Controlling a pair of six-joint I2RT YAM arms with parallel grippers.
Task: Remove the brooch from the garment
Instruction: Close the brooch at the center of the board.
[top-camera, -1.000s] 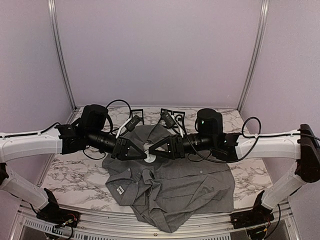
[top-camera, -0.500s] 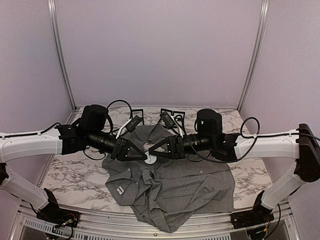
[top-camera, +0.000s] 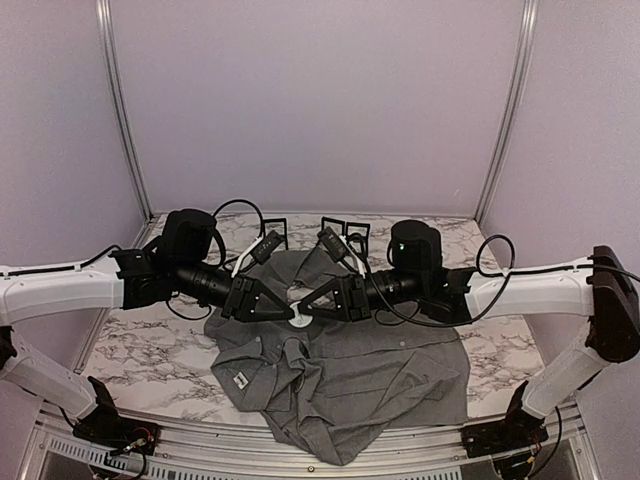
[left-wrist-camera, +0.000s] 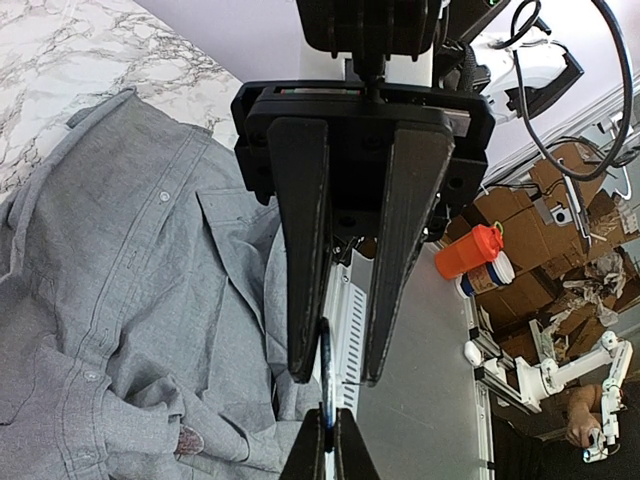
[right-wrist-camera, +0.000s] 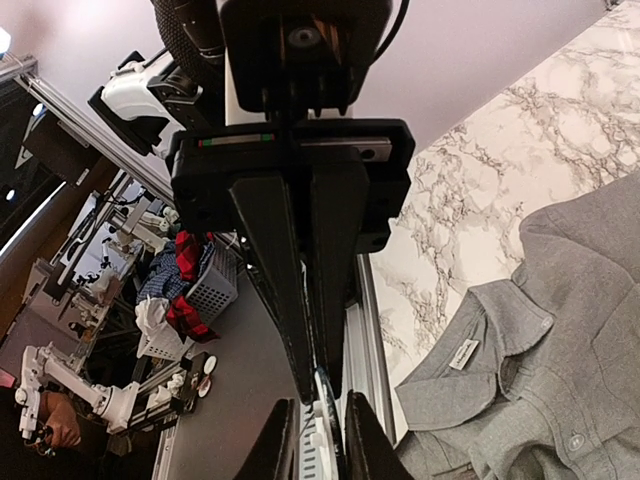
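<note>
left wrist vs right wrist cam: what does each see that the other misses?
Left wrist only: the chest pocket and an orange jar beyond the table. Right wrist only: the white neck label at the collar and a basket of clothes off the table. Both: the grey shirt on the marble table, and the left gripper and right gripper meeting tip to tip at the thin brooch.
</note>
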